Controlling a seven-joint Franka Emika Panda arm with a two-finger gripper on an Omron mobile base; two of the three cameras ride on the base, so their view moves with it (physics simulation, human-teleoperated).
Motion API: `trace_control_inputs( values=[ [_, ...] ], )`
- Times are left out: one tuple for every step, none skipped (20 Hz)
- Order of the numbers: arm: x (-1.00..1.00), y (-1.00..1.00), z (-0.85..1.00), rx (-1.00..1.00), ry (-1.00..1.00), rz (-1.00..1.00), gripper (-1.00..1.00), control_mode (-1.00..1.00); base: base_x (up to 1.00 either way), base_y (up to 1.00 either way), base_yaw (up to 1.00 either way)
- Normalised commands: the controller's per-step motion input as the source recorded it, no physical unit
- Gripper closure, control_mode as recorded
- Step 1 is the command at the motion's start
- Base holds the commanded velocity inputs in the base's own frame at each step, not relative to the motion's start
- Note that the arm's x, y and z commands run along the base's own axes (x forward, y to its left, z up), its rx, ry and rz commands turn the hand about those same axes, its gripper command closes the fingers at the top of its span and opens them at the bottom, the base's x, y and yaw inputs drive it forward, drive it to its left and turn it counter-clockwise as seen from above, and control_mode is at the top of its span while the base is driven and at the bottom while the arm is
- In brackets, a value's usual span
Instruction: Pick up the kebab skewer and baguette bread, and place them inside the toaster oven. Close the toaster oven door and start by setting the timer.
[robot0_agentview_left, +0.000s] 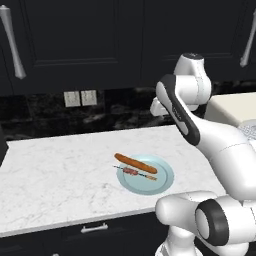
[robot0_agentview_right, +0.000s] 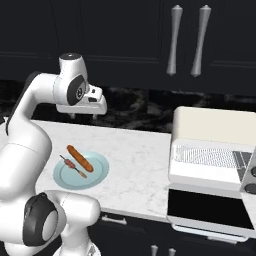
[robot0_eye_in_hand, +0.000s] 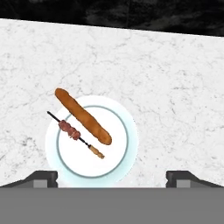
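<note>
Left base view: long orange-brown baguette bread (robot0_agentview_left: 135, 163) and thin dark kebab skewer (robot0_agentview_left: 135, 172) side by side on round light blue plate (robot0_agentview_left: 162, 180), white marble counter (robot0_agentview_left: 55, 175).

Right base view: cream toaster oven (robot0_agentview_right: 212, 150) at right, dark glass toaster oven door (robot0_agentview_right: 207, 210) dropped open.

Hand view: gripper (robot0_eye_in_hand: 112, 177) spread wide, released, high above plate.

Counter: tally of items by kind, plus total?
Baguette: 1
Skewer: 1
Plate: 1
Toaster oven: 1, door open
Total: 4
</note>
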Motion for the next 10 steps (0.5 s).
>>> trace_control_inputs(
  values=[
    [0.00,0.00,0.00,0.00,0.00,0.00,-1.00,1.00,0.00,-0.50,0.00],
    [0.00,0.00,0.00,0.00,0.00,0.00,-1.00,1.00,0.00,-0.46,0.00],
    [0.00,0.00,0.00,0.00,0.00,0.00,-1.00,1.00,0.00,-0.46,0.00],
    [0.00,0.00,0.00,0.00,0.00,0.00,-1.00,1.00,0.00,-0.44,0.00],
    [0.00,0.00,0.00,0.00,0.00,0.00,-1.00,1.00,0.00,-0.41,0.00],
    [0.00,0.00,0.00,0.00,0.00,0.00,-1.00,1.00,0.00,-0.42,0.00],
    [0.00,0.00,0.00,0.00,0.00,0.00,-1.00,1.00,0.00,-0.41,0.00],
    [0.00,0.00,0.00,0.00,0.00,0.00,-1.00,1.00,0.00,-0.41,0.00],
    [0.00,0.00,0.00,0.00,0.00,0.00,-1.00,1.00,0.00,-0.39,0.00],
    [0.00,0.00,0.00,0.00,0.00,0.00,-1.00,1.00,0.00,-0.39,0.00]
  ],
)
